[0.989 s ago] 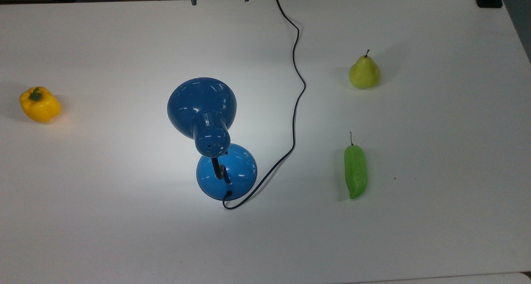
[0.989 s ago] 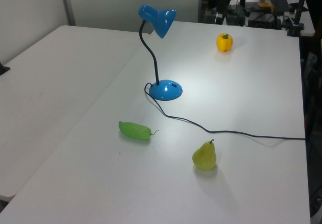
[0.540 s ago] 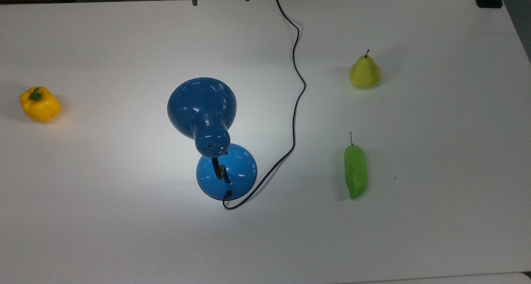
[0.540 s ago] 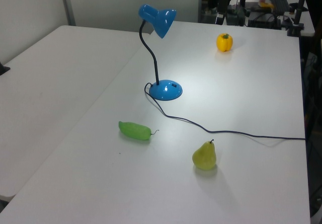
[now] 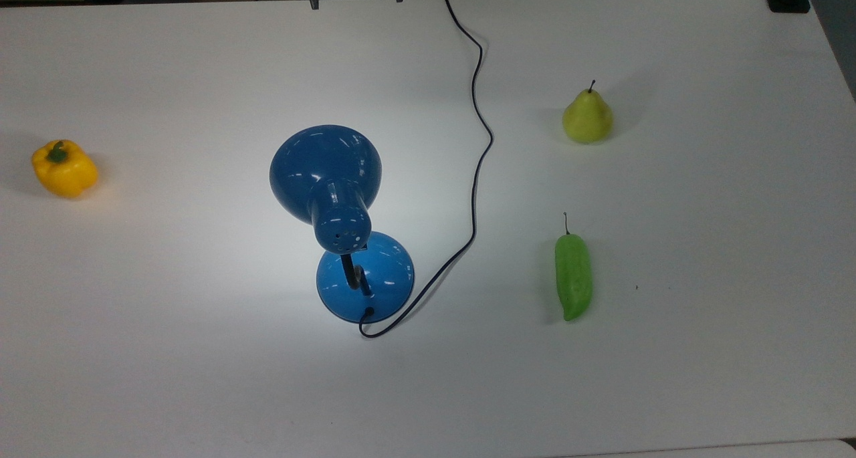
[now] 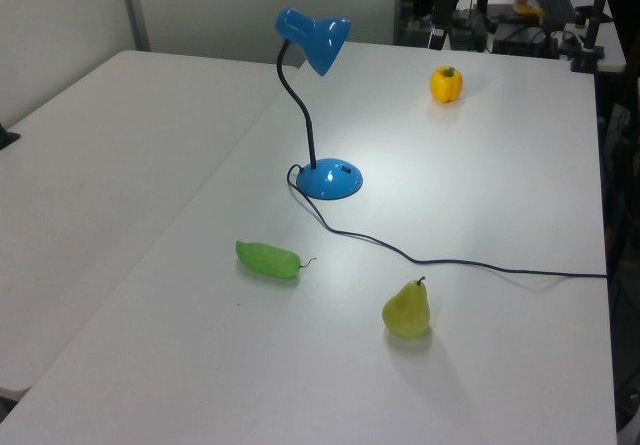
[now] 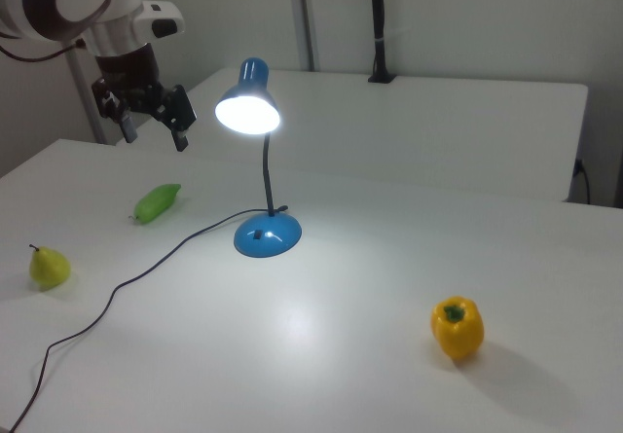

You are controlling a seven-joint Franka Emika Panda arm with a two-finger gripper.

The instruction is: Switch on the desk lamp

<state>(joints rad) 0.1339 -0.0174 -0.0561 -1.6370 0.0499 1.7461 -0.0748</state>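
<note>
The blue desk lamp [image 5: 326, 167] stands near the middle of the white table [image 5: 702, 351], its dome shade leaning out from the round base [image 5: 374, 281]. In the right view the lamp [image 7: 249, 104] glows bright inside the shade and throws a pool of light on the table. Its black cord [image 5: 476, 177] runs off the table's far edge in the top view. My gripper [image 7: 153, 129] hangs open in the air at the right view's left, above and beside the lamp, holding nothing. The lamp [image 6: 318, 40] also shows in the left view.
A yellow bell pepper [image 5: 64, 169] lies at the top view's left. A pear [image 5: 587, 117] and a long green pepper [image 5: 573, 277] lie at the top view's right, beyond the cord. A second table [image 6: 90, 165] adjoins at the left view's left.
</note>
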